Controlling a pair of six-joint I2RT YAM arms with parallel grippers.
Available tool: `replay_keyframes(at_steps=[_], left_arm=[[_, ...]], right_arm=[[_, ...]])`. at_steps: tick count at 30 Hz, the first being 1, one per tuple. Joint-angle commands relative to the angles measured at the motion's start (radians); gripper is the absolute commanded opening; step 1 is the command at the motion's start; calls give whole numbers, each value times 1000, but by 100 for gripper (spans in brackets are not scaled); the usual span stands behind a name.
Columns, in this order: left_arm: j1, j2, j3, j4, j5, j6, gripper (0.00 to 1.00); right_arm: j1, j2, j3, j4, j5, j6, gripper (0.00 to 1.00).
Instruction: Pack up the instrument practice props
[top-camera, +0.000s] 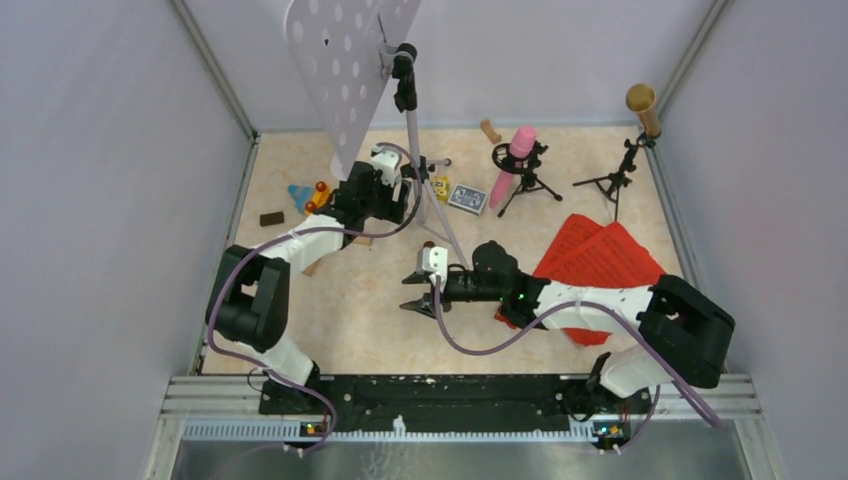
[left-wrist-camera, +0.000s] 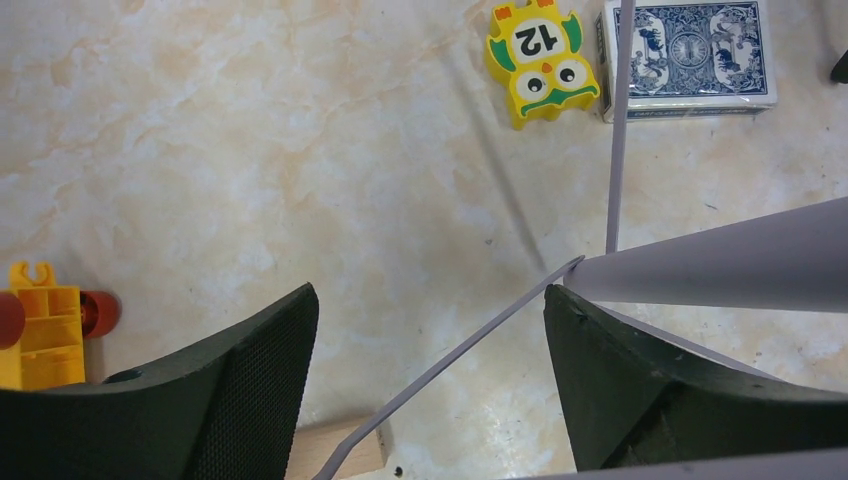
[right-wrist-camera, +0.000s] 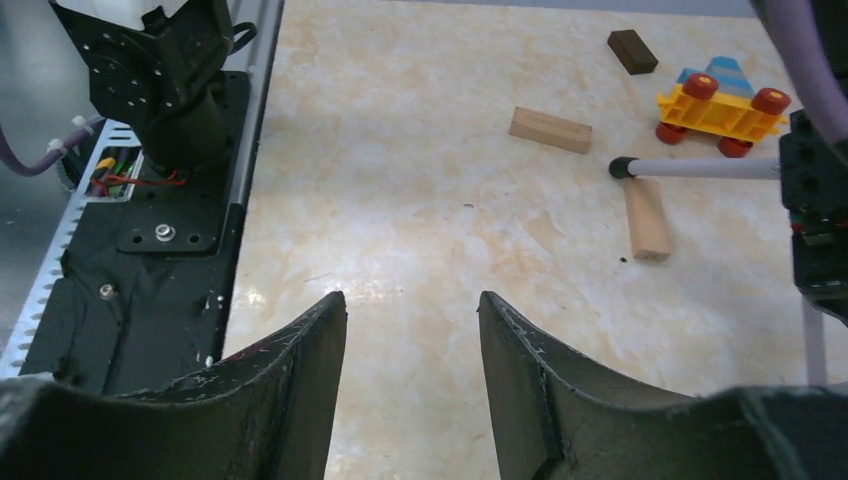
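The grey hole-punched tray (top-camera: 340, 60) stands upright on its silver pole (top-camera: 415, 150) at the back left. My left gripper (top-camera: 388, 172) is open low at the pole's base. In the left wrist view a thin tripod strut (left-wrist-camera: 450, 370) runs between the jaws of my left gripper (left-wrist-camera: 430, 300), and the pole (left-wrist-camera: 720, 265) lies by the right fingertip. My right gripper (top-camera: 415, 295) is open and empty over bare table, as the right wrist view (right-wrist-camera: 412, 300) also shows. Red pages (top-camera: 600, 255) lie at the right, partly under the right arm. The pink microphone (top-camera: 515, 160) and the gold microphone (top-camera: 642, 105) each sit on a black tripod.
A blue card deck (left-wrist-camera: 690, 55) and a yellow toy marked 12 (left-wrist-camera: 540, 60) lie beside the pole. A yellow toy car (right-wrist-camera: 720, 105), wooden blocks (right-wrist-camera: 549, 129) and a dark block (right-wrist-camera: 633, 50) lie at the left. A tripod leg (right-wrist-camera: 690, 167) reaches toward them. Walls enclose the table.
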Motion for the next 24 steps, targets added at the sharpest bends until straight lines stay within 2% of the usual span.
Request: replay_keyframes(at_steps=[1, 6, 13, 16, 19, 24], left_arm=[[7, -26, 6, 30, 2, 16, 90], [7, -123, -54, 30, 4, -9, 97], [7, -302, -126, -1, 30, -49, 99], [6, -384, -162, -29, 36, -51, 99], [6, -478, -208, -79, 24, -118, 99], [6, -609, -349, -46, -51, -196, 99]], right_arm=[[32, 3, 9, 105, 74, 42, 51], [-6, -96, 29, -37, 90, 15, 59], [-223, -168, 13, -77, 9, 87, 62], [-286, -138, 37, -90, -17, 86, 63], [-335, -85, 73, -96, -21, 91, 63], [-363, 32, 159, -120, -4, 71, 63]])
